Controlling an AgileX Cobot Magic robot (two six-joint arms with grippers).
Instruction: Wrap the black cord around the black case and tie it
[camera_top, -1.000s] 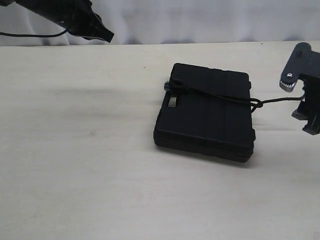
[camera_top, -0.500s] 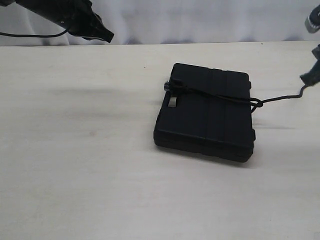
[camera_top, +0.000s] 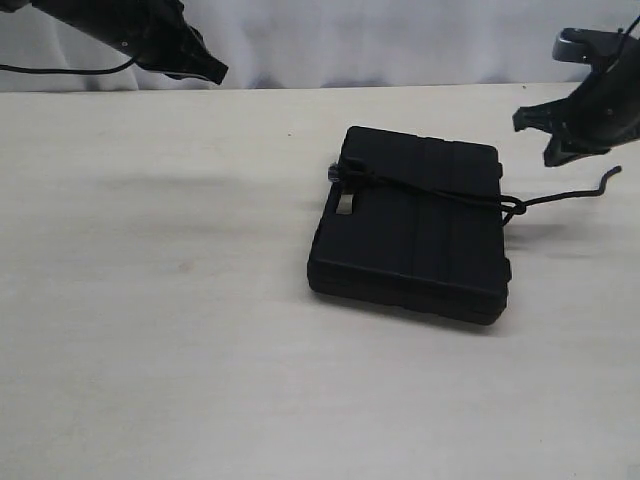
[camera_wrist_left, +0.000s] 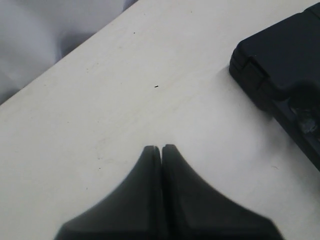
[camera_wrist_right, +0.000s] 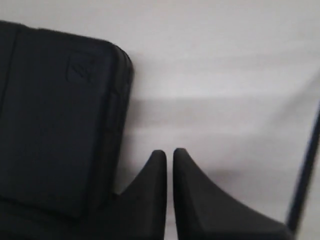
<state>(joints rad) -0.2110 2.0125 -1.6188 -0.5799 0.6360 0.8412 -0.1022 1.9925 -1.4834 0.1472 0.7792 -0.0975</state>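
The black case (camera_top: 410, 235) lies flat in the middle of the table. The black cord (camera_top: 430, 192) runs slantwise over its lid, from a knot at the left edge to a knot (camera_top: 511, 208) at the right edge. A loose tail (camera_top: 575, 192) trails right on the table. My right gripper (camera_top: 533, 138) hovers above that tail, shut with a hairline gap and empty. In the right wrist view that gripper (camera_wrist_right: 170, 150) is beside the case (camera_wrist_right: 50, 115). My left gripper (camera_top: 215, 72) hangs at the far left, shut and empty. Its wrist view shows the gripper (camera_wrist_left: 161, 146) and a corner of the case (camera_wrist_left: 280, 60).
A pale wrinkled cloth (camera_top: 380, 40) hangs behind the table's far edge. A thin glossy cable (camera_top: 60, 70) runs from the left arm. A dark thin line (camera_wrist_right: 304, 175) crosses one edge of the right wrist view.
The right gripper moved from above the cord's tail to the picture's right edge, and is back a little lower at the far right. Cord, case and left arm stayed put.
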